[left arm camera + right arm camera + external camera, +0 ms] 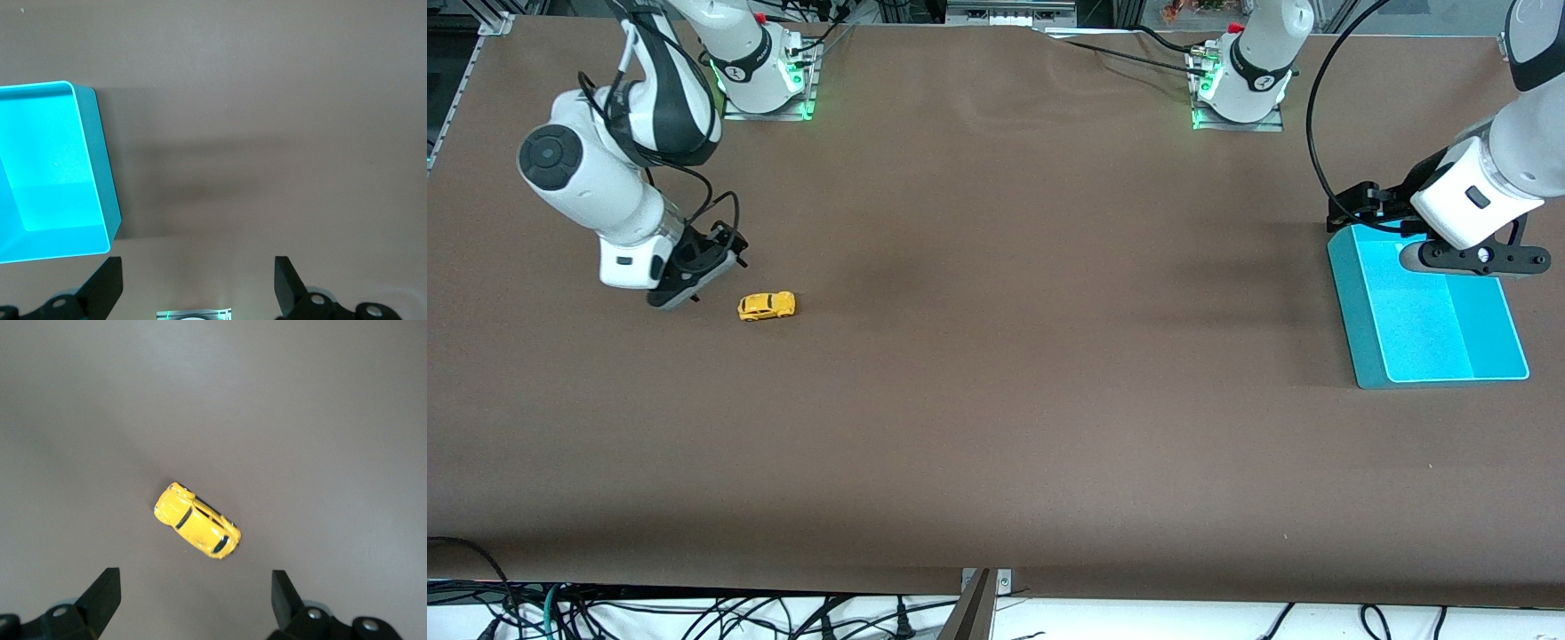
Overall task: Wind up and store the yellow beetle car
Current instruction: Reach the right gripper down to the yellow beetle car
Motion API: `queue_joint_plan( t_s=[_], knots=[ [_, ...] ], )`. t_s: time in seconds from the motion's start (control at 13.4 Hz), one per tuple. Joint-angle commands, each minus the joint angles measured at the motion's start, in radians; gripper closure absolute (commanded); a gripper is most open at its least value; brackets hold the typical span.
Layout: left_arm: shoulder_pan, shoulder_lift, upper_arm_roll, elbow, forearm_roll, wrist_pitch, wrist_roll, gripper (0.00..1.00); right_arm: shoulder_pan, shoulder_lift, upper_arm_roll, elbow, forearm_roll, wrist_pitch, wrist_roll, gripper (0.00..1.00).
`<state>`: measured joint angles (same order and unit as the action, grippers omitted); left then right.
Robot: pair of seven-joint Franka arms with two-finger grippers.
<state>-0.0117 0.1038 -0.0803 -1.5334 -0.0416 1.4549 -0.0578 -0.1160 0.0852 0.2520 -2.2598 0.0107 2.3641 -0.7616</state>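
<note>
The yellow beetle car (766,306) stands on the desk (1014,373) near the right arm's end. The right gripper (193,600) hangs just beside it, jaws spread and empty. The left gripper (198,283), jaws also spread, hangs over the edge of the turquoise tray (1352,302).

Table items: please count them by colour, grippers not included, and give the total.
Yellow: 1, the yellow beetle car, on the table toward the right arm's end.
Turquoise: 1, the open bin, toward the left arm's end.
Total: 2
</note>
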Motion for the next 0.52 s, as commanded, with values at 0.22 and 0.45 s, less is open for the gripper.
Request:
queue_joint_plan(
  t_s=[0.22, 0.45],
  knots=[
    [0.004, 0.017, 0.002, 0.032, -0.020, -0.007, 0.016, 0.00, -0.008, 0.140, 0.006, -0.023, -0.015, 0.150, -0.554, 0.00],
    [0.004, 0.017, 0.002, 0.030, -0.020, -0.007, 0.016, 0.00, -0.008, 0.201, 0.006, -0.067, -0.015, 0.275, -0.701, 0.00]
  ],
)
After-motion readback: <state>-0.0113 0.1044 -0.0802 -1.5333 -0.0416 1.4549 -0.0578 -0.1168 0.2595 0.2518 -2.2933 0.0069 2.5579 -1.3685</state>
